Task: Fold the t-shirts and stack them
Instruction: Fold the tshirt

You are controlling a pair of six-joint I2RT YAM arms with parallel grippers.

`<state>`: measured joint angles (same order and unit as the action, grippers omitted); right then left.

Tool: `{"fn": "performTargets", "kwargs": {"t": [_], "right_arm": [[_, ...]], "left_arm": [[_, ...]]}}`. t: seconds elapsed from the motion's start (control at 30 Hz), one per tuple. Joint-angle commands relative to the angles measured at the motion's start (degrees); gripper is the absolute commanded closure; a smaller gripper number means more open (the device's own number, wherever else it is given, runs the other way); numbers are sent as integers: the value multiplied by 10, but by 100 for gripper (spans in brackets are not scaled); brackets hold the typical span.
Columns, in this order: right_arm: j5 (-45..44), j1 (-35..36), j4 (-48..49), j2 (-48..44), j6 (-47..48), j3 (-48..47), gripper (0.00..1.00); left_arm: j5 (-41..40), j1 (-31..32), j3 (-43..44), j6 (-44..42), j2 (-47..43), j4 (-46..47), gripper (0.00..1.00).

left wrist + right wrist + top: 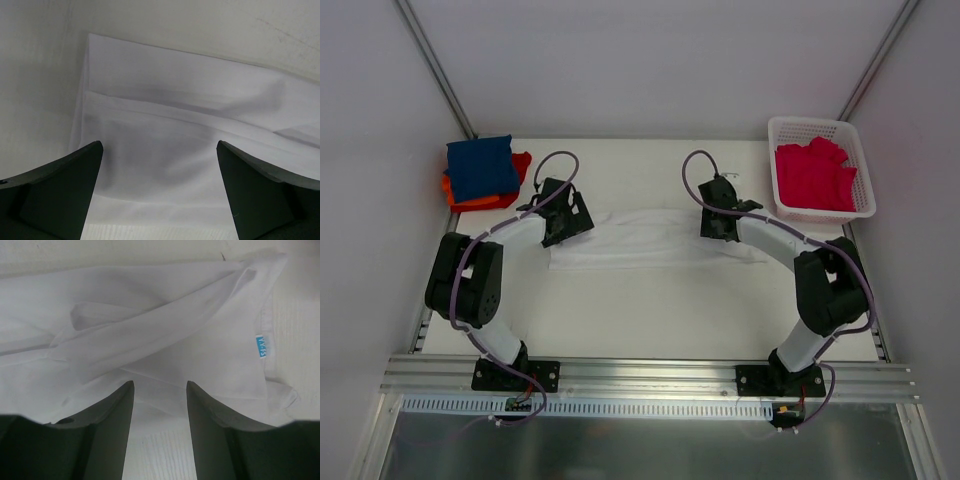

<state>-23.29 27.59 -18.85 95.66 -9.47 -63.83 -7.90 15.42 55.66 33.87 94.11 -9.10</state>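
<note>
The white shirt (pixel 175 95) lay under the left tool (pixel 159 150), spread wide, and ahead of the right tool (pixel 160 386), spread narrower.

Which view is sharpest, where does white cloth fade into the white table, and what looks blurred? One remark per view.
Top external: sharp, evenly lit, yet the white t-shirt barely stands out from the table. Left wrist: the left fingers are dark and soft-edged; only faint grey shadows mark the folds. Right wrist: the right fingers are dark, and the label print is blurred.
</note>
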Motion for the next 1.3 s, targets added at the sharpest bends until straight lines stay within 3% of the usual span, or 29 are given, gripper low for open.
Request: {"fn": "performTargets", "kwargs": {"t": [0.0,0.5,0.87,1.27], "right_arm": [[22,3,13,15,-17,4,51],[114,0,28,73,-31,11,51],[178,-62,19,103,-5,-28,51],[207,-91,-27,176,22,-163,51]], "left_arm": [[9,5,-1,12,25,15,1],[14,4,2,9,81,27,1],[22,17,-44,27,51,30,1],[11,123,-127,90,-1,30,1]]}}
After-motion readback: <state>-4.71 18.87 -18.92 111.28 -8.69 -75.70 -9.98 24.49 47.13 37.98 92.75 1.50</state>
